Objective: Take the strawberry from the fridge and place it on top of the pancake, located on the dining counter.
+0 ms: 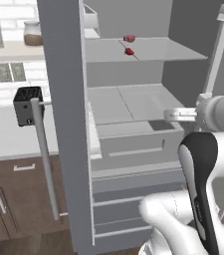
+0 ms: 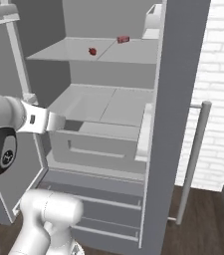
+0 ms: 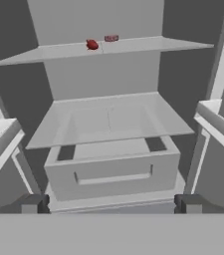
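The grey fridge (image 1: 63,99) stands with both doors swung open, its pale shelves bare apart from two small items. The strawberry (image 1: 129,51) (image 2: 92,51) (image 3: 92,45), a tiny red fruit, lies on the upper shelf near its front edge. A small pinkish-red block (image 3: 111,38) sits just behind it. My gripper (image 1: 175,114) (image 2: 58,121) (image 3: 111,204) is open and empty. It hovers in front of the fridge at the height of the middle shelf, well below and short of the strawberry. The pancake and the dining counter are out of view.
A pale drawer (image 3: 113,172) juts out under the middle shelf, right ahead of the fingers. Open doors flank the arm on both sides, each with a long bar handle (image 1: 44,159) (image 2: 193,154). A dark toaster (image 1: 26,104) stands on the white counter over brown cabinets at left.
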Motion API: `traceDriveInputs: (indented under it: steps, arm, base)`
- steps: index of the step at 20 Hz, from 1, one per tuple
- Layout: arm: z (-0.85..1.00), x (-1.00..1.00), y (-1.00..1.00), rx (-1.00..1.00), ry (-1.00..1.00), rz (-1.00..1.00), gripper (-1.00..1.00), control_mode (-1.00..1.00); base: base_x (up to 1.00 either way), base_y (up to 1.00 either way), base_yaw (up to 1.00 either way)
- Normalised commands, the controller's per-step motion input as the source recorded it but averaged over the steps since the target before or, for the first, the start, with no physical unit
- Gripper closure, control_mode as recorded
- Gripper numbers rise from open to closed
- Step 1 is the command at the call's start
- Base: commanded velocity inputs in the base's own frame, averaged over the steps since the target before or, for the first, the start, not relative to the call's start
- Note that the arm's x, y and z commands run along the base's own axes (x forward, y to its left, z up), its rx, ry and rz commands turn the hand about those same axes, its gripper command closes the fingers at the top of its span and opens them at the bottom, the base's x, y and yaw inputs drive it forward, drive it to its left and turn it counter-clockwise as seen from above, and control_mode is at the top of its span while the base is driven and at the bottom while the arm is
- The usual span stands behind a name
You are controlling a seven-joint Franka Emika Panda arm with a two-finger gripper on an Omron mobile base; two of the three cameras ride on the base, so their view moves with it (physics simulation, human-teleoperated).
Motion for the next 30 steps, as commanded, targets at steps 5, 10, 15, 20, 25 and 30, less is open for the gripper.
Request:
traceDriveInputs:
  steps: [5,10,15,20,25,30]
  arm:
    - [0.0,0.0,0.0,0.0,0.0,0.0,-1.0,1.0]
    - [0.0,0.0,0.0,0.0,0.0,0.0,-1.0,1.0]
    - [0.8,0.36,0.11,0.0,-0.1,0.0,-1.0,-1.0]
    - [1.0,0.54,0.03,0.0,-0.11,0.0,-1.0,-1.0]
    - [0.4,0.46,0.03,-0.01,0.01,-0.01,-1.0,-1.0]
    - [0.0,0.73,0.01,-0.01,0.07,0.02,-1.0,-1.0]
  base:
    - [0.79,0.0,0.0]
    - [0.24,0.0,0.0]
    - [0.05,0.02,0.0]
    - [0.0,0.0,0.0]
    - [0.0,0.0,0.0]
    - [0.0,0.0,0.0]
